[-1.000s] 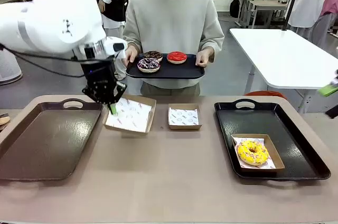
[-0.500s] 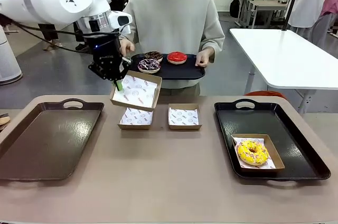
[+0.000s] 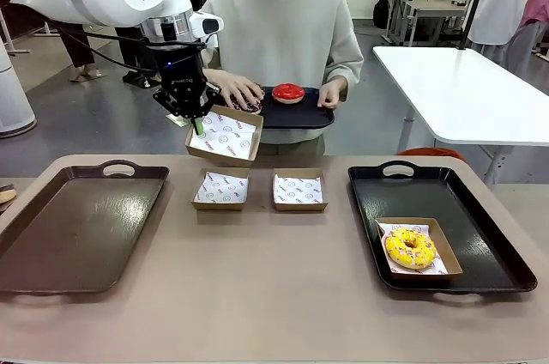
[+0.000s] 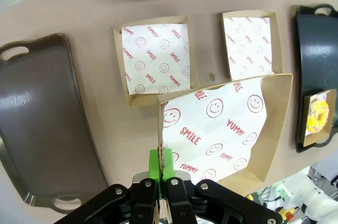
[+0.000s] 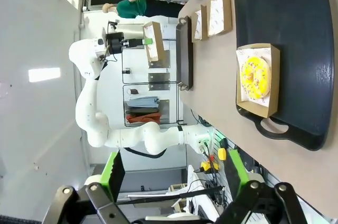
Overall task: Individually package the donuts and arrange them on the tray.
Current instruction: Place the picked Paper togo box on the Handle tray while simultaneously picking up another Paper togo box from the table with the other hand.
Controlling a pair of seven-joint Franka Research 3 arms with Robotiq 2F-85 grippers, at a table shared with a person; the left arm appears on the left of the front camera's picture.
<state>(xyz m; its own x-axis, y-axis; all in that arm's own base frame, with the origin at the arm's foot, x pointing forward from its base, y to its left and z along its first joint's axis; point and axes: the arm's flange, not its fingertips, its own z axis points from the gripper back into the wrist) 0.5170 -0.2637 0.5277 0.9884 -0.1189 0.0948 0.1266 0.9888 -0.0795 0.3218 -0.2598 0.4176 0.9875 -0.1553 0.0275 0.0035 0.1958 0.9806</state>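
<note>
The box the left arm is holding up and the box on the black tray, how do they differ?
The lifted box hangs tilted in the air, pinched by its edge between the fingers of the left gripper. The tray box lies flat in the black tray. The lifted box is empty, while the tray box holds the yellow-glazed donut. Both are brown cardboard with white printed liners.

A white table (image 3: 455,89) stands behind the tan worktable (image 3: 257,295) (a brown tray (image 3: 77,227) lies at its left end).
</note>
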